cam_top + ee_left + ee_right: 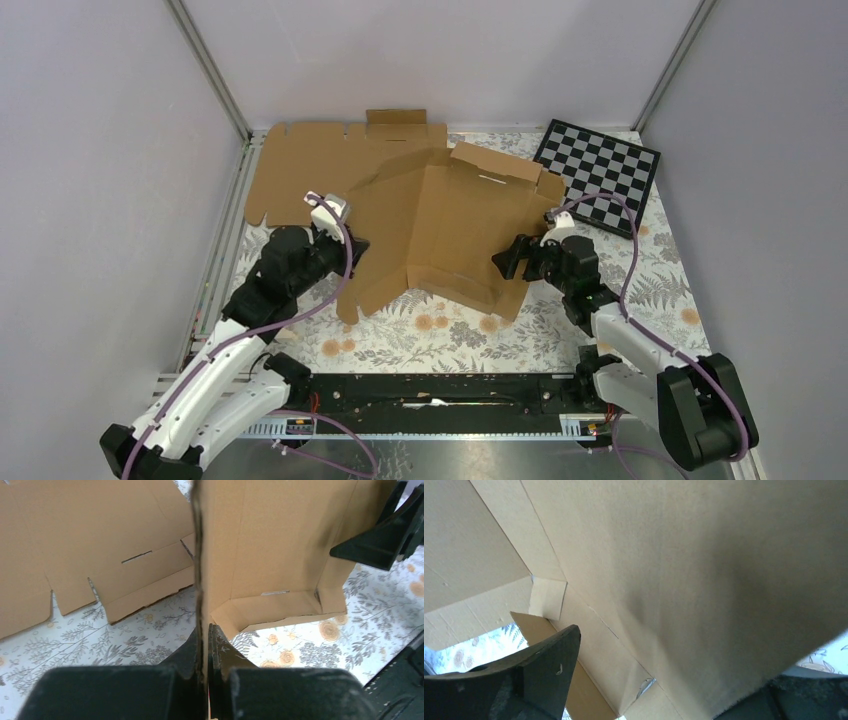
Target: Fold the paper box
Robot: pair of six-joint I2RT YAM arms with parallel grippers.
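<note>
The paper box [455, 225] is a brown cardboard sheet, partly folded, in the middle of the floral table. Its near wall and right side stand up. My left gripper [350, 247] is shut on the box's raised left flap; in the left wrist view the flap's edge [199, 570] runs upright between the jaws of that gripper [205, 632]. My right gripper [510, 258] is open at the box's near right corner. In the right wrist view the right gripper [674, 657] has a box panel [684, 570] between its wide-apart fingers [541, 662].
A second flat brown cardboard sheet [300, 170] lies at the back left, partly under the box. A black-and-white checkerboard [600, 175] lies at the back right. Grey walls close in the table on three sides. The right gripper's finger [385, 535] shows in the left wrist view.
</note>
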